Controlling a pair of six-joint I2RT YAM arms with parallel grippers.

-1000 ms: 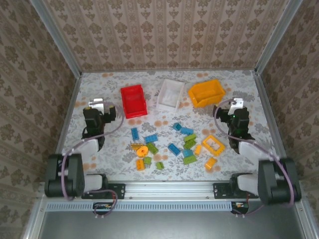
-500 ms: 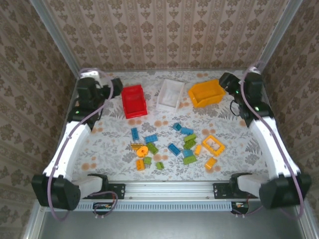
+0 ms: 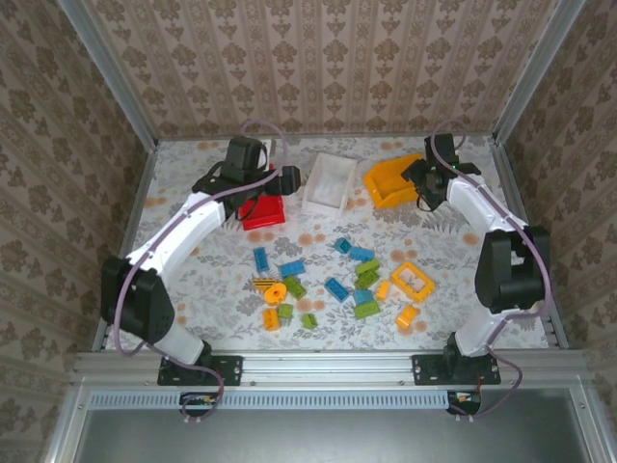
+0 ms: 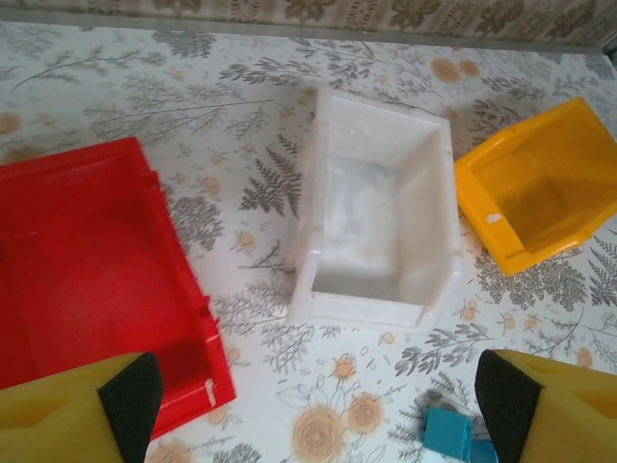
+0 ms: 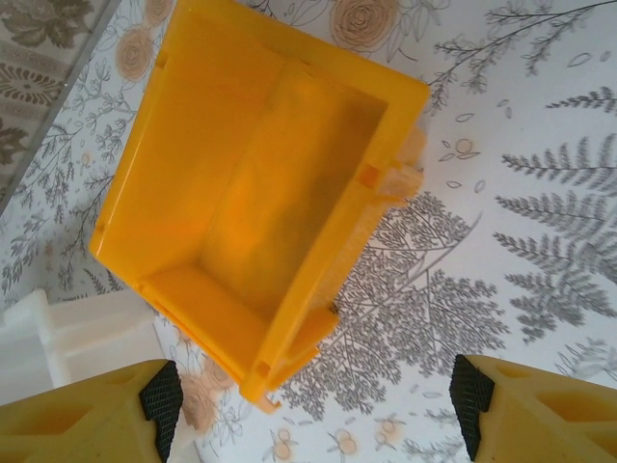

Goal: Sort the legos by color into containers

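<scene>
The legos lie loose in mid-table: blue bricks (image 3: 291, 268), green bricks (image 3: 366, 309), a square orange frame (image 3: 413, 281) and a round orange piece (image 3: 274, 290). At the back stand the red bin (image 3: 258, 204), the white bin (image 3: 328, 183) and the orange-yellow bin (image 3: 393, 181). My left gripper (image 3: 287, 177) hovers open between the red bin (image 4: 77, 260) and white bin (image 4: 376, 231), holding nothing; a blue brick (image 4: 448, 434) shows below it. My right gripper (image 3: 413, 178) hovers open over the near edge of the orange-yellow bin (image 5: 260, 183), holding nothing. All three bins look empty.
Patterned walls with metal posts enclose the table on three sides, close behind the bins. The flowered tabletop (image 3: 193, 260) is bare to the left and right of the brick pile. A corner of the white bin (image 5: 58, 338) sits just left of the orange-yellow one.
Both arms have stretched out from the table's sides toward the back middle: the left gripper swung right to the red bin, the right gripper swung left to the orange-yellow bin.
</scene>
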